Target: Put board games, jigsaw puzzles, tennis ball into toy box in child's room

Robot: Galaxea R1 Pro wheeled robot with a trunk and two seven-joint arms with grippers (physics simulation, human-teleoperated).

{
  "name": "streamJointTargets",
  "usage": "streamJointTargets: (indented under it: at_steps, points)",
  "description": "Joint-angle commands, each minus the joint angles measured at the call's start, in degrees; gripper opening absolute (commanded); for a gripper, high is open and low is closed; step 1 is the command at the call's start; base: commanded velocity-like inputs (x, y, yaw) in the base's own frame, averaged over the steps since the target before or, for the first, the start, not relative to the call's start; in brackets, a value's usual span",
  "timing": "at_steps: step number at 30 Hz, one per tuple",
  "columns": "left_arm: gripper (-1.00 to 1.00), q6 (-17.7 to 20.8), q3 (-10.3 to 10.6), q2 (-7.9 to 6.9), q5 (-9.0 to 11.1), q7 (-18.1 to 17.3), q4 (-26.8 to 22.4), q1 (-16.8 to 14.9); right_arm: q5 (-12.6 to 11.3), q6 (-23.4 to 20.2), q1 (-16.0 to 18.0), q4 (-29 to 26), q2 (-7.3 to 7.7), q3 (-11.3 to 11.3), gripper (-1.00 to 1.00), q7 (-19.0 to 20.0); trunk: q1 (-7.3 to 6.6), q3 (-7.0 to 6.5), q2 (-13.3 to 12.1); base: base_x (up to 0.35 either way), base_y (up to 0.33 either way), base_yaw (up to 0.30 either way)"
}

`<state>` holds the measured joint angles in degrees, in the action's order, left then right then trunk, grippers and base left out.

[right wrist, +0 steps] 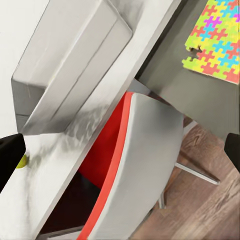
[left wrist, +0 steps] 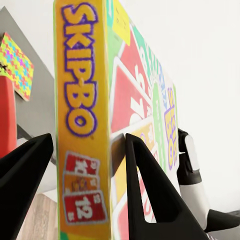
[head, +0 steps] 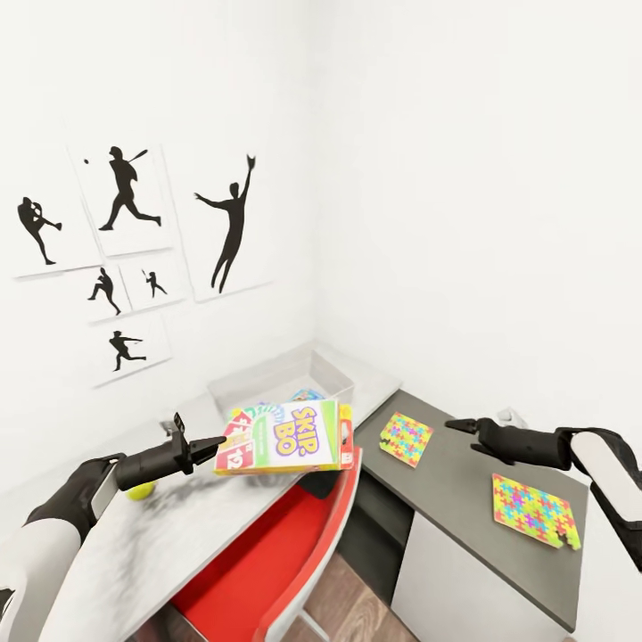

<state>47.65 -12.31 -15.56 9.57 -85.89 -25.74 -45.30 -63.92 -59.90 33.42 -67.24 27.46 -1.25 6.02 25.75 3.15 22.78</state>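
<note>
Left end effector [head: 212,443] is clamped on the near end of the flat yellow Skip-Bo board game box [head: 290,436], held roughly level and above the light marbled desk [head: 160,535]. The left wrist view shows one black finger [left wrist: 150,195] on each side of the box's narrow edge [left wrist: 82,125], so the grip is across the thickness. Judgement: holding it flat from the end lets the far end lead over the box rim.

The grey open-topped toy box [head: 294,379] sits at the back corner of the desk, just beyond the game's far edge. Something colourful already lies inside; too small to identify.

Right end effector [head: 468,432] hangs over the dark grey side desk [head: 464,499], fingers spread, holding nothing. The right wrist view confirms the gap between its fingertips [right wrist: 10,155].

Two multicoloured jigsaw puzzle mats remain on the dark desk: one near the corner [head: 406,439], one nearer the robot [head: 533,510]. Yellow-green tennis ball [head: 141,489] rests on the light desk below the left arm.

Red-and-white chair [head: 267,562] is tucked under the desk.

Judgement: the transport step is in hand; the game is not yet over the toy box.
</note>
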Motion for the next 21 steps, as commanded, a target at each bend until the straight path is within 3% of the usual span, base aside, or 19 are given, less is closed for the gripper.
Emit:
streamJointTargets:
  at_steps: [1, 12, 21]
  points:
    - [-1.00, 0.60, -0.09, 0.01, -0.05, -0.24, -0.01, -0.06, 0.61, -0.10, 0.06, -0.01, -0.14, -0.19, 1.00, 0.62, 0.04, 0.13, 0.14, 0.000, -0.248, 0.000]
    - [-1.00, 0.60, -0.13, 0.00, -0.08, -0.24, -0.01, -0.06, 0.63, -0.10, 0.15, -0.06, -0.38, -0.34, 1.00, 0.67, 0.04, 0.13, 0.14, 0.050, -0.115, 0.000]
    - [-1.00, 0.60, -0.17, -0.08, -0.08, -0.24, -0.01, -0.06, 0.63, -0.10, 0.13, -0.08, -0.39, -0.41, 1.00, 0.57, 0.04, 0.13, 0.14, 0.153, 0.056, 0.003]
